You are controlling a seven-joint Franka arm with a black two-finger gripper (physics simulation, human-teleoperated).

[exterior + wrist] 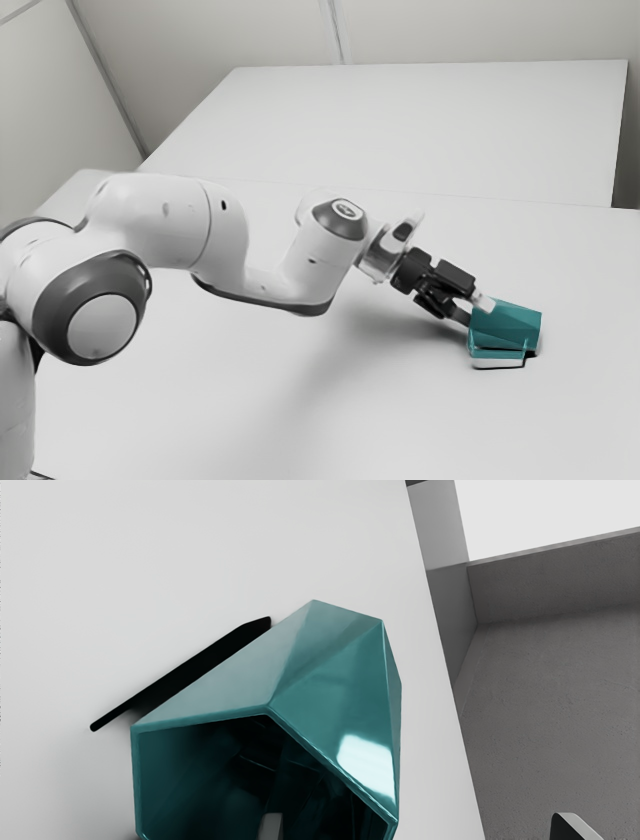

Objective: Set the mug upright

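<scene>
The teal faceted mug (512,325) lies on its side on the table, toward the exterior view's right. My gripper (474,310) is at the mug's near end, tilted down toward it. In the wrist view the open mouth of the mug (330,680) faces my hand, its inside dark. There the gripper (420,826) is open, its fingertips far apart: one finger (272,825) overlaps the mug's mouth, while the other stands outside, beyond the mug's wall. A thin dark piece (195,675) runs along the mug's side; whether it is the handle I cannot tell.
The white table (300,400) extends around the mug. Behind it in the exterior view is another pale tabletop section (420,120), with walls beyond. In the wrist view the table's edge runs beside the mug, with a grey floor (555,695) past it.
</scene>
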